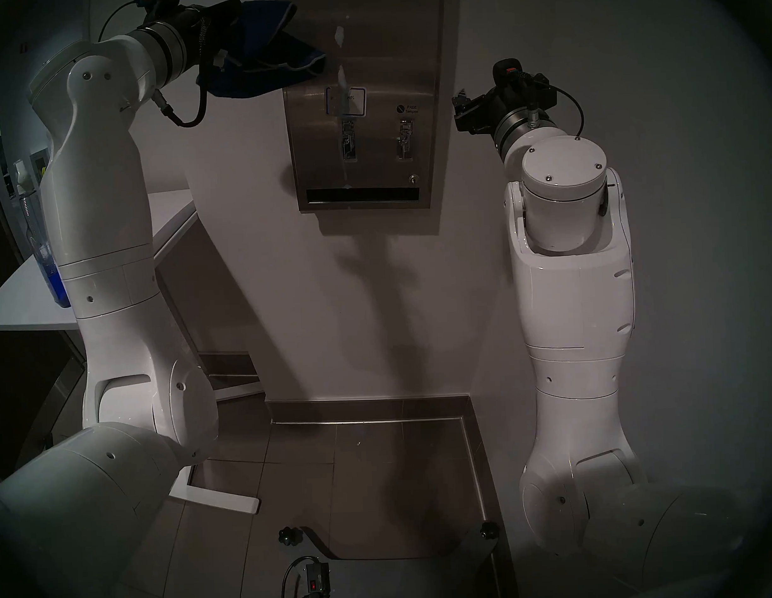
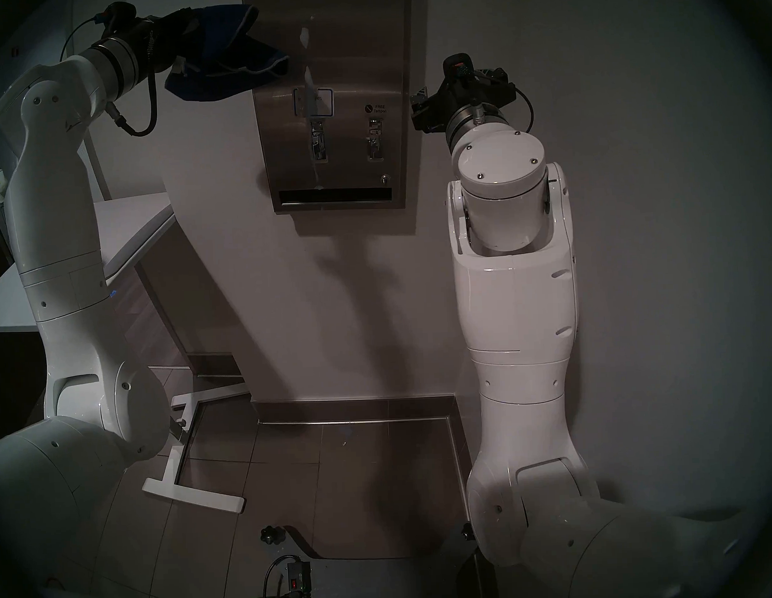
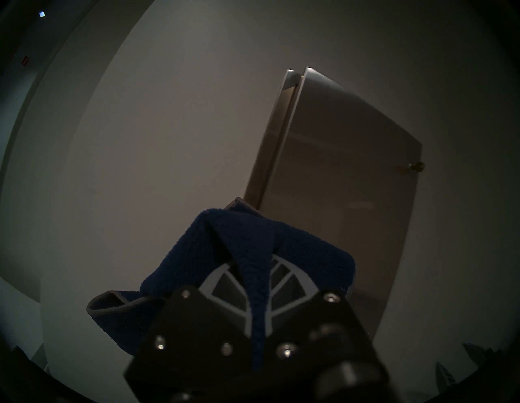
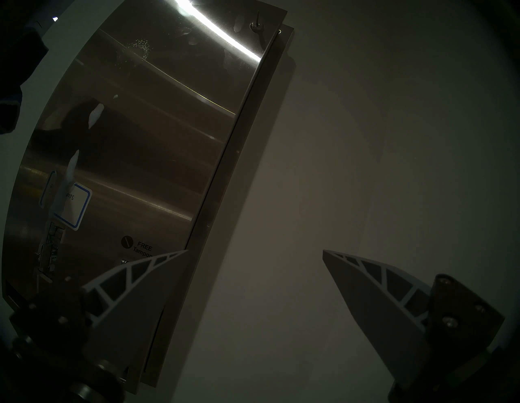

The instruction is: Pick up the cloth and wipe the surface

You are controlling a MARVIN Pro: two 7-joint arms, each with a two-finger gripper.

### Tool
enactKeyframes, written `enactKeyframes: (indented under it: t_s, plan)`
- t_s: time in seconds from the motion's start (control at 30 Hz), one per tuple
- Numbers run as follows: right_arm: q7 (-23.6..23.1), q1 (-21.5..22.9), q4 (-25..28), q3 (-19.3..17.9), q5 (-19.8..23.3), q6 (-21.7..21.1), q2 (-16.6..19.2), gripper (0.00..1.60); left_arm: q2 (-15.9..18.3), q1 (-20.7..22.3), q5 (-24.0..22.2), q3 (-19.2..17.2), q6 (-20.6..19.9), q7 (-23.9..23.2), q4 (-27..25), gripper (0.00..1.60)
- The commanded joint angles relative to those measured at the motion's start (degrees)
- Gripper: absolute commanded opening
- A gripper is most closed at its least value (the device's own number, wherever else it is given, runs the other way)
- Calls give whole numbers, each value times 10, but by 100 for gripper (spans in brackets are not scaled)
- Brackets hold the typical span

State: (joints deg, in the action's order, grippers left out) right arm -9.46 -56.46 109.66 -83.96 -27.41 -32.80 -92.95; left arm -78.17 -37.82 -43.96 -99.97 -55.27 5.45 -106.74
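My left gripper (image 3: pixel 257 267) is shut on the dark navy cloth (image 1: pixel 262 56), held high at the upper left of the steel dispenser panel (image 1: pixel 388 51). The cloth drapes over the fingers (image 3: pixel 225 284) and hides their tips. Its tip overlaps the panel's left edge in the head views; I cannot tell if it touches. White smears (image 1: pixel 344 81) run down the panel above the blue-bordered label (image 1: pixel 346 102), the two levers (image 1: pixel 348 140) and the dark slot (image 1: pixel 362 194). My right gripper (image 4: pixel 254 250) is open and empty beside the panel's right edge (image 4: pixel 247 112).
A white tabletop (image 1: pixel 26 296) stands at the left behind my left arm, with a spray bottle of blue liquid (image 1: pixel 46 260) on it. The table's white foot (image 1: pixel 216 499) lies on the tiled floor. A plain wall surrounds the panel.
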Motion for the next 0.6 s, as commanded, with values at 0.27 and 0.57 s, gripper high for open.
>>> enactKeyframes:
  t_s: [0.27,0.57]
  plan:
    - [0,18,15,0,0,2,-1,160,65,-11,-104,8,3,-29,-23,0]
    - [0,18,15,0,0,2,-1,160,82,-11,-134,15,3,-14,-22,0]
